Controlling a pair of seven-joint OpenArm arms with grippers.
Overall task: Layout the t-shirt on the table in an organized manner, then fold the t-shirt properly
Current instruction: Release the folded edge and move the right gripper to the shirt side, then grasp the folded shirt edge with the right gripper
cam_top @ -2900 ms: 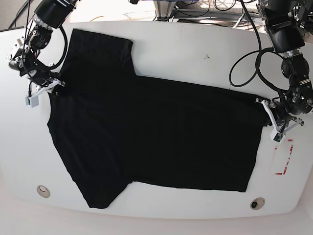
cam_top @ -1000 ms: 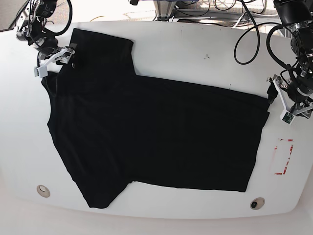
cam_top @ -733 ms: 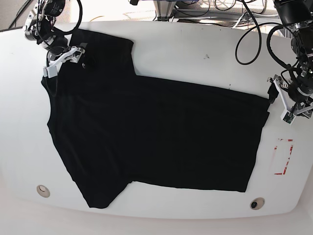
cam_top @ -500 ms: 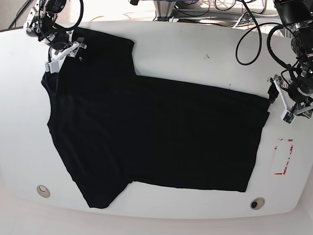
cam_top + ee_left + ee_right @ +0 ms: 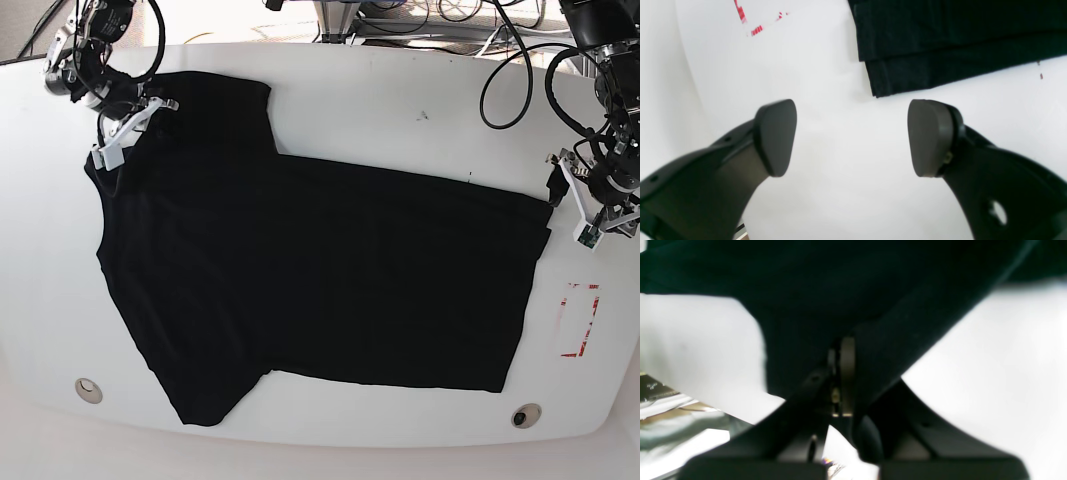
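The black t-shirt [image 5: 300, 270] lies spread across the white table [image 5: 400, 90], one sleeve at the back left and the hem on the right. My right gripper [image 5: 135, 122] is at that back-left sleeve edge. In the right wrist view it [image 5: 840, 366] is shut on a fold of the black cloth [image 5: 840, 290]. My left gripper [image 5: 570, 212] hovers just off the hem's far corner. In the left wrist view it [image 5: 851, 136] stands open, its pads [image 5: 775, 136] apart over bare table, with the t-shirt corner [image 5: 940, 40] just beyond them.
A red dashed rectangle mark [image 5: 580, 320] sits near the right edge, also seen as the red mark [image 5: 750, 23]. Two small round holes [image 5: 88, 388] [image 5: 525, 414] lie near the front edge. Cables and arm bases crowd the back edge.
My right gripper has closed from open onto the sleeve edge at the back left, shifting slightly there. The left gripper has opened beside the hem corner.
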